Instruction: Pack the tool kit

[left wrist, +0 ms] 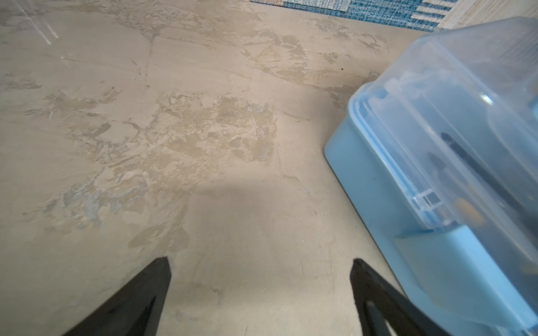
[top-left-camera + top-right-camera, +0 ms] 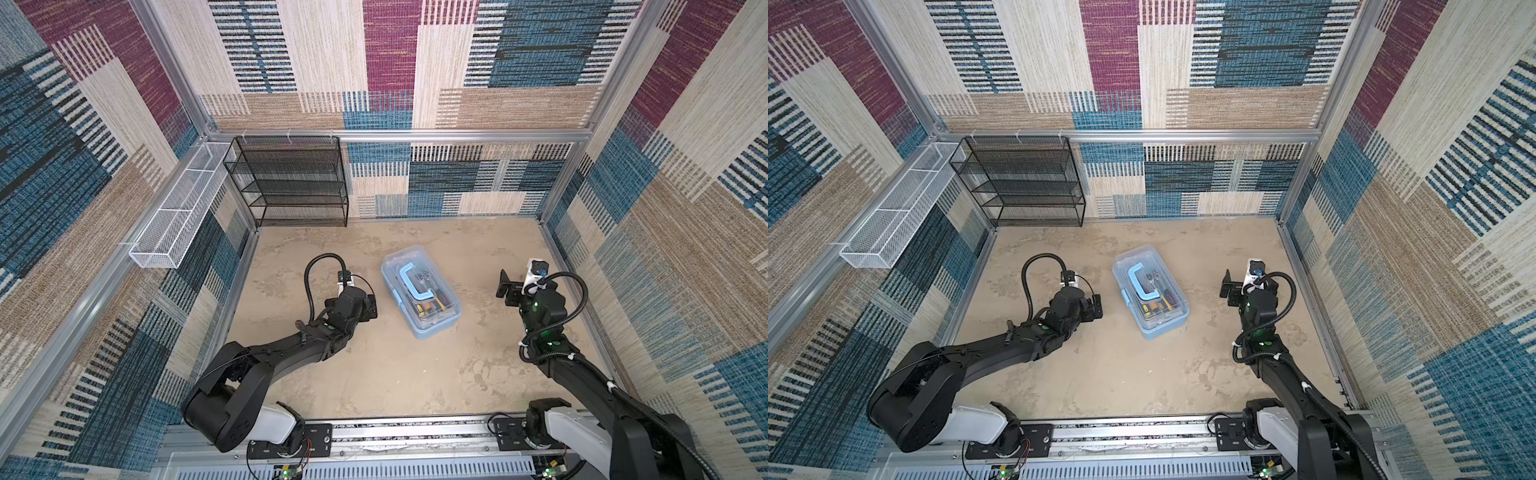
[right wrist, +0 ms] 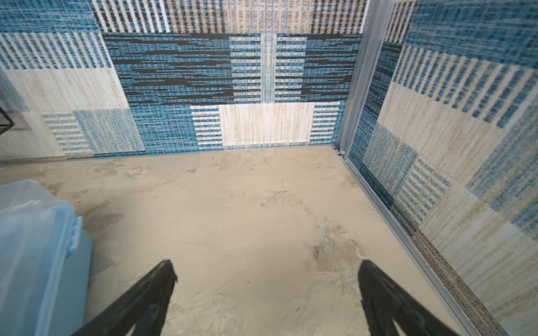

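Your light-blue plastic tool kit (image 2: 432, 318), clear-lidded, sits on the beige table (image 2: 395, 374), long axis slanting away. It lies right of the nearer left gripper (image 1: 260, 261), spread wide, empty; the right gripper (image 3: 267, 266) likewise.

Tool kit (image 2: 420, 291): light-blue box, clear lid shut, handle flat, tools inside; frame centre, angled on floor.

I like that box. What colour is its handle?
Light blue; the handle shows best in a top view.
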`<state>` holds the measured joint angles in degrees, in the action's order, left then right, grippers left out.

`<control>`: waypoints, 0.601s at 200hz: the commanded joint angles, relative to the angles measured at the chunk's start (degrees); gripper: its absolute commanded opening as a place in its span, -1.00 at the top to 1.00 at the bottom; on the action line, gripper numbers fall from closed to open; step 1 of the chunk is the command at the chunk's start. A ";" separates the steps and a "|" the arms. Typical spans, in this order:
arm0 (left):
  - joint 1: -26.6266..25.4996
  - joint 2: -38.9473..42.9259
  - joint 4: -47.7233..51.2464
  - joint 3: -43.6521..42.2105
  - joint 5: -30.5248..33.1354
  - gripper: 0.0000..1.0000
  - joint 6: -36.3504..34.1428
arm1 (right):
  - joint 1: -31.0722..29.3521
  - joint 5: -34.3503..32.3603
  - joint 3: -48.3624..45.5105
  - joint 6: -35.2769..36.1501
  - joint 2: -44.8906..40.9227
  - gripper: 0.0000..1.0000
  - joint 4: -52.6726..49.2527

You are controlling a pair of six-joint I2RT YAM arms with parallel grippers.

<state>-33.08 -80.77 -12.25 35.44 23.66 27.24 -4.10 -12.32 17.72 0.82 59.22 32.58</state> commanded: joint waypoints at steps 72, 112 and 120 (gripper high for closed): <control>2.00 8.54 10.36 2.17 9.62 -0.99 -7.13 | 2.08 1.69 -6.13 -0.99 25.46 -1.00 40.10; 3.42 15.38 13.42 0.45 18.06 -0.99 -11.72 | 3.79 7.54 -5.01 -1.08 27.87 -1.00 38.82; 4.08 16.77 13.28 -0.26 18.41 -0.99 -12.76 | 3.91 8.19 -6.55 -0.58 29.65 -1.00 44.23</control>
<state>-30.22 -67.00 -1.06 36.40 36.01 19.40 -0.82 -8.73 13.41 -0.16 86.35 67.13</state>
